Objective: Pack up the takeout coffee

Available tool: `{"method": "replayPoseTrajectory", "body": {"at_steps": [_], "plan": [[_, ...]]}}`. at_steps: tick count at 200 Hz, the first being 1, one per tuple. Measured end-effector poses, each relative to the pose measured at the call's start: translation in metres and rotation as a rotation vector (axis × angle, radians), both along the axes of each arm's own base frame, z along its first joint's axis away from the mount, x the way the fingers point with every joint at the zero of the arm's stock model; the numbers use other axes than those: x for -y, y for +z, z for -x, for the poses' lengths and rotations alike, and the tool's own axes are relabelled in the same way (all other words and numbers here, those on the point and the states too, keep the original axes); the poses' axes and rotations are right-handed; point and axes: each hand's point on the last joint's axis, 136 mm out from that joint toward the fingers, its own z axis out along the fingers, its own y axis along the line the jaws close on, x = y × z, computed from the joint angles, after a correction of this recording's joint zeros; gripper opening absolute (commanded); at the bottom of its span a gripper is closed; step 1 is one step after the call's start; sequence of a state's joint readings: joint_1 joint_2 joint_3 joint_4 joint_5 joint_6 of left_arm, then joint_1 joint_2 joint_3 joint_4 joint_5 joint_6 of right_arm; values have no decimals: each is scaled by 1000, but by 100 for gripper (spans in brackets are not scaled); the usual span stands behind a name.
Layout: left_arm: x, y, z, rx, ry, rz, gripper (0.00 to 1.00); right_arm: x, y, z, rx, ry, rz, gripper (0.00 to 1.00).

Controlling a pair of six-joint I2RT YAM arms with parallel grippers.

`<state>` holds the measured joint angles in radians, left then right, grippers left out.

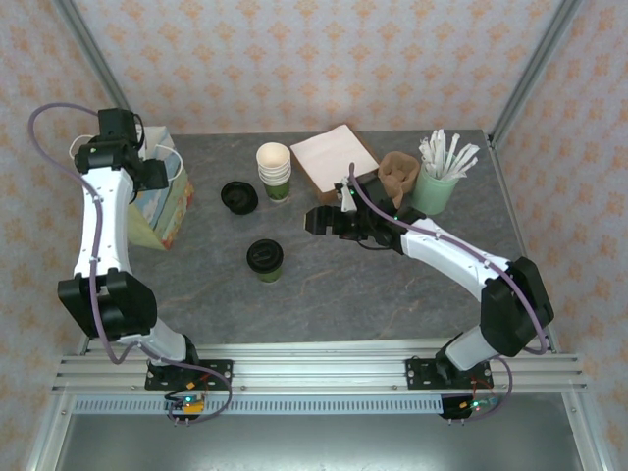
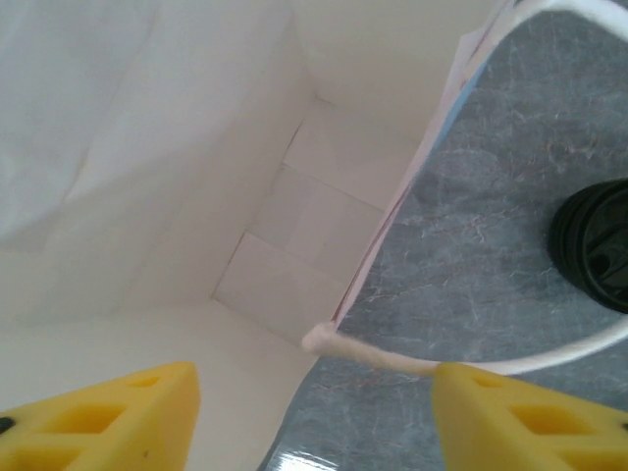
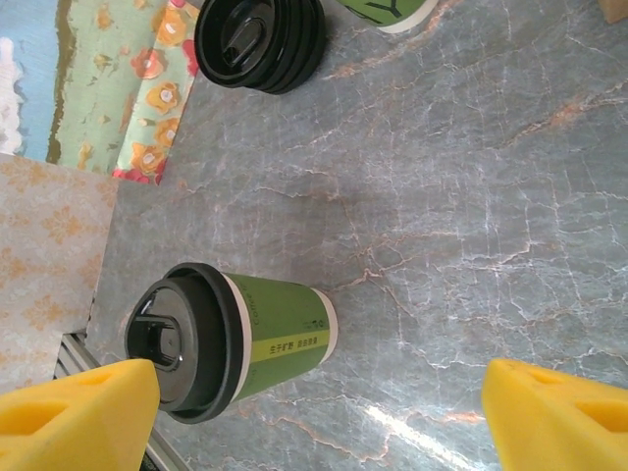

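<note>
Hovering at the mouth of the bag [image 2: 147, 147], the left gripper [image 2: 314, 383] has its jaws apart and holds nothing; the rim and the white handle [image 2: 549, 358] of the bag are seen between its fingers. The right gripper [image 3: 322, 383] is wide open and also empty, above the table [image 3: 471, 196]. The coffee [image 3: 265, 343] stands upright on the table some way from the fingers, well apart from the bag, and a stack of lids lies further away.
</note>
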<state>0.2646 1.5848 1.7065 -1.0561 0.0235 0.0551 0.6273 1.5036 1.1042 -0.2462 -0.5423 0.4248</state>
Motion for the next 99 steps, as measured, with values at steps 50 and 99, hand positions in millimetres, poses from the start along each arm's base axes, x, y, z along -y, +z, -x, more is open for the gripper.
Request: {"method": "replayPoseTrajectory", "body": {"at_steps": [50,99], "plan": [[10,-5,-10,11,-18,74,21,10,1,-2,30,-10,39,86],[18,-1,-13,38,-22,120,2,75,23,-35,179,-175,261,87]]}}
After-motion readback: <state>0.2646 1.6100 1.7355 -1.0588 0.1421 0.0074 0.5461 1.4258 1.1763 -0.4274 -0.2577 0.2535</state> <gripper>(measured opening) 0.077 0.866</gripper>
